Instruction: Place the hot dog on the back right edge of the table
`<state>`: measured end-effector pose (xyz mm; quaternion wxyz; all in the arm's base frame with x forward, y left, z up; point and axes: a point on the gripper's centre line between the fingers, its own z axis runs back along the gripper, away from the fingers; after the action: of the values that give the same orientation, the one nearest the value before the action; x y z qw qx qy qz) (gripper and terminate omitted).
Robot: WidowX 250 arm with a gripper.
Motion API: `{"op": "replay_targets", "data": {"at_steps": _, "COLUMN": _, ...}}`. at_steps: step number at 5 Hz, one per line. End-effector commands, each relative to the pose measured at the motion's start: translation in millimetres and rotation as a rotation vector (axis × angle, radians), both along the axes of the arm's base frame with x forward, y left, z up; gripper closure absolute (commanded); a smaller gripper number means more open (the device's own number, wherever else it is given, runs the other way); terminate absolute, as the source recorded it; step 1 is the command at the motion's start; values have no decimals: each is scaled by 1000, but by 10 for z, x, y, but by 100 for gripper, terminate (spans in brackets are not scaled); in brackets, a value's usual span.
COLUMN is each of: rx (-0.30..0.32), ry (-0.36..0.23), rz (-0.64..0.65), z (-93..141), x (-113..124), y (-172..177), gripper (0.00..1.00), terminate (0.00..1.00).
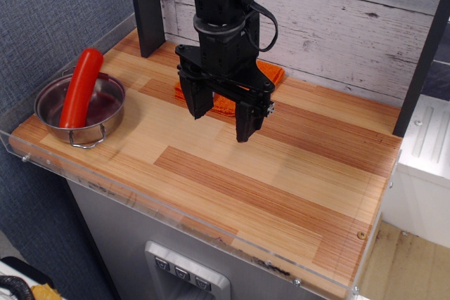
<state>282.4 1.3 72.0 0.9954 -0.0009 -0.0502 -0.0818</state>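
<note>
The hot dog (81,86) is a glossy red sausage lying slanted in a steel pot (107,116) at the left of the wooden table (281,173); its upper end sticks out over the pot's rim. My gripper (221,117) hangs above the middle of the table, well to the right of the pot. Its two black fingers point down, stand apart, and hold nothing.
An orange cloth (271,73) lies on the table behind the gripper, partly hidden by it. A dark post (148,8) stands at the back left and another (422,61) at the back right. A clear acrylic rim (140,198) runs along the front and left edges.
</note>
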Motion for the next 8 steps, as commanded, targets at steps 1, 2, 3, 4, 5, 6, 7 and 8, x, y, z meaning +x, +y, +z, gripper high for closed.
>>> {"op": "replay_targets", "data": {"at_steps": 1, "rx": 0, "ry": 0, "rz": 0, "z": 0, "x": 0, "y": 0, "gripper": 0, "terminate": 0}}
{"op": "replay_targets", "data": {"at_steps": 2, "rx": -2, "ry": 0, "rz": 43, "z": 15, "x": -53, "y": 323, "gripper": 0, "terminate": 0}}
{"op": "replay_targets", "data": {"at_steps": 3, "rx": 26, "ry": 0, "rz": 62, "z": 14, "x": -135, "y": 777, "gripper": 0, "terminate": 0}}
{"op": "replay_targets", "data": {"at_steps": 4, "rx": 74, "ry": 10, "rz": 104, "z": 73, "x": -310, "y": 1263, "gripper": 0, "terminate": 0}}
{"op": "replay_targets", "data": {"at_steps": 5, "rx": 65, "ry": 10, "rz": 131, "z": 103, "x": -457, "y": 1584, "gripper": 0, "terminate": 0}}
{"op": "replay_targets", "data": {"at_steps": 6, "rx": 76, "ry": 9, "rz": 145, "z": 127, "x": -502, "y": 1732, "gripper": 0, "terminate": 0}}
{"op": "replay_targets", "data": {"at_steps": 7, "rx": 93, "ry": 31, "rz": 166, "z": 84, "x": -505, "y": 1882, "gripper": 0, "terminate": 0}}
{"op": "replay_targets", "data": {"at_steps": 8, "rx": 90, "ry": 42, "rz": 202, "z": -12, "x": -494, "y": 1973, "gripper": 0, "terminate": 0}}
